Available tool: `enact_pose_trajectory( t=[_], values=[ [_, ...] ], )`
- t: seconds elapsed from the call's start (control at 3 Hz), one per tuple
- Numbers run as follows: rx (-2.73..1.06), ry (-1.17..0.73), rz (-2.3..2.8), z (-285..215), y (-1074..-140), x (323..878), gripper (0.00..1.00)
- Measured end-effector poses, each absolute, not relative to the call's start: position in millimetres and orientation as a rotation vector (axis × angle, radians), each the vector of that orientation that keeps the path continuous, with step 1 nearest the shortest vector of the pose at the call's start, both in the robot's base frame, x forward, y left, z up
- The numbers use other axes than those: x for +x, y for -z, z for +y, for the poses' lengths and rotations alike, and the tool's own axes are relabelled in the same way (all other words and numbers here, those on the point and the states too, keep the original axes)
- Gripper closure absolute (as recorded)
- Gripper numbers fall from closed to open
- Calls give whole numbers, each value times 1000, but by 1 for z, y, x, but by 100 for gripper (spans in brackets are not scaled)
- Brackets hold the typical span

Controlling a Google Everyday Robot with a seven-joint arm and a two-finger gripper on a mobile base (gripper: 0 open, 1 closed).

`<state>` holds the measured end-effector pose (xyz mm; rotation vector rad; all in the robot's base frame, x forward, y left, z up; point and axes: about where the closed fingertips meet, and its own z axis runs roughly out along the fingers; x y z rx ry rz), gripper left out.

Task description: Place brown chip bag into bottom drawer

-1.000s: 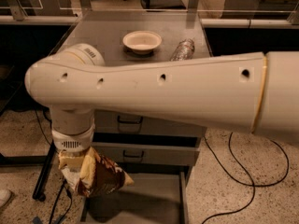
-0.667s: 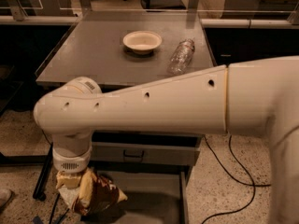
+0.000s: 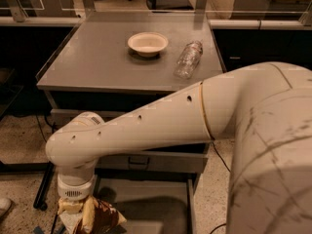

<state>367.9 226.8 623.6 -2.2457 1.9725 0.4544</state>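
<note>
Camera view: the cream arm (image 3: 146,126) sweeps across the middle and right and hides most of the upper drawer fronts (image 3: 146,161). At the bottom left the gripper (image 3: 82,217) is just above the frame's lower edge. Its jaws are clamped on the brown chip bag (image 3: 105,219), cropped by that edge, at the left edge of the open bottom drawer (image 3: 156,199). Whether the bag touches the drawer's shadowed grey floor cannot be told. At upper centre, the table (image 3: 87,57) carries a pale bowl (image 3: 147,44) and, near it to the right, a clear bottle (image 3: 188,58) lying on its side.

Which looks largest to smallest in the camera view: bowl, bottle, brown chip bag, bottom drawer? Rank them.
1. bottom drawer
2. brown chip bag, in the gripper at lower left; nearer the camera and cropped, so unsure
3. bowl and bottle look alike
</note>
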Motion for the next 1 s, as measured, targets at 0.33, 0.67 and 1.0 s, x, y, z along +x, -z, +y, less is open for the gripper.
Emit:
enact_pose_trajectory(
  t=[0.33,0.67,1.0],
  values=[
    [-2221,-505,2006,222,-590,380,100],
    [-2183,-551,2054,213,-542,403,100],
    [-2164,-599,2100,207,-498,422,100]
  ],
)
